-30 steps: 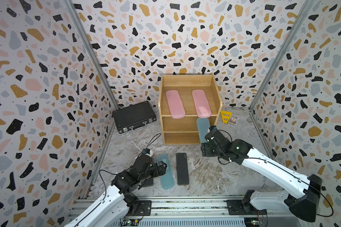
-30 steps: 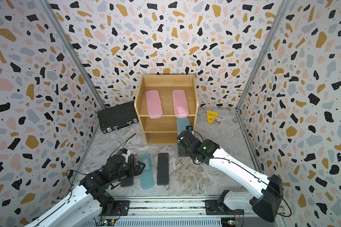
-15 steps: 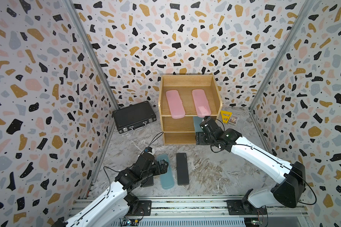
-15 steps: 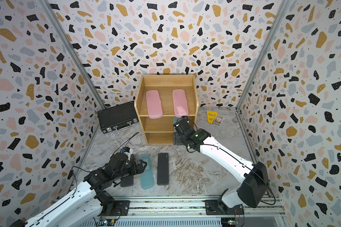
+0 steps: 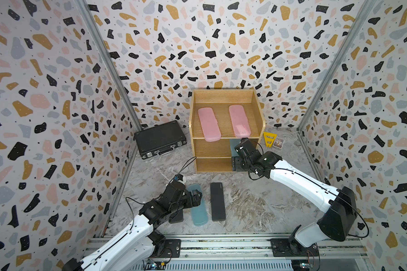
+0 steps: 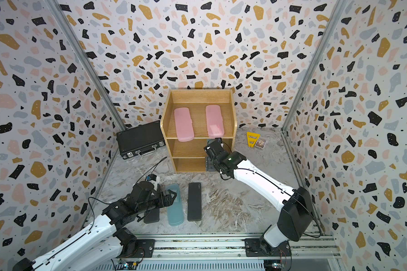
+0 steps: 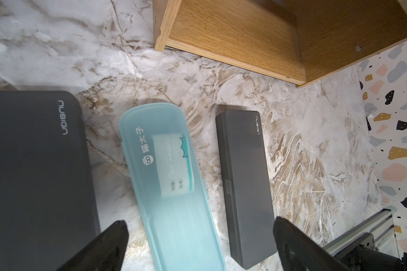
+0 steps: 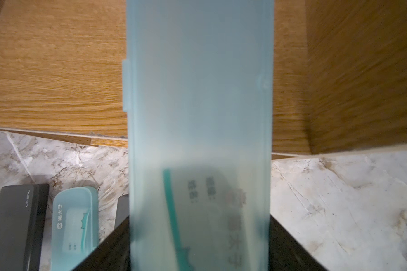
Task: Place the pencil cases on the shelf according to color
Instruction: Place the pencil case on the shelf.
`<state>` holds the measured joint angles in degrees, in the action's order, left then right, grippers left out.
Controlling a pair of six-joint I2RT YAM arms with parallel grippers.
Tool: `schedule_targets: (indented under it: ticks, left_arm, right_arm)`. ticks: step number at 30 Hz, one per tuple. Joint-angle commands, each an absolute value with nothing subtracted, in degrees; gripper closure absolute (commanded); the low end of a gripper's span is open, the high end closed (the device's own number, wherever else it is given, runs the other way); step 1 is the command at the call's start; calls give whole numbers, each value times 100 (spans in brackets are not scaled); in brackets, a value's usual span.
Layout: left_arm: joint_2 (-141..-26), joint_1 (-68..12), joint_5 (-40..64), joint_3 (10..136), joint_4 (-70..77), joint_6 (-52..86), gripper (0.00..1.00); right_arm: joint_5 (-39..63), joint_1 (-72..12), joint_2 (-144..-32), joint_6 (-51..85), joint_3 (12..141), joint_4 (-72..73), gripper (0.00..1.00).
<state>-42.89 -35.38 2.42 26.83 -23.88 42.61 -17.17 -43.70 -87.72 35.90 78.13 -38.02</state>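
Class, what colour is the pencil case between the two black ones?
Translucent teal case; clearest in the left wrist view.

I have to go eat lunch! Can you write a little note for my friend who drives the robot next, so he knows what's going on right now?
Left gripper: open, over the floor teal case.
Right gripper: closed on the other teal case, whose far end is inside the middle tier of the shelf.
Done: both pink cases lie on the top tier.
Left: release this teal case, put the floor one beside it, then probably move both black cases from the floor to the bottom tier.
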Motion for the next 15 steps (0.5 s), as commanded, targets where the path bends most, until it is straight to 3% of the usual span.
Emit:
schedule_targets:
  ticks: [1, 15]
  left_arm:
    - [-4313, -3551, 168, 2733, -2135, 4143, 0]
    - [-4447, -3551, 136, 2777, -2105, 4029, 0]
  right_arm:
    - [-1940, -4333, -8811, 3551, 8049, -3746, 18]
    - [-2106, -4254, -8965, 3489, 8186, -3603, 14]
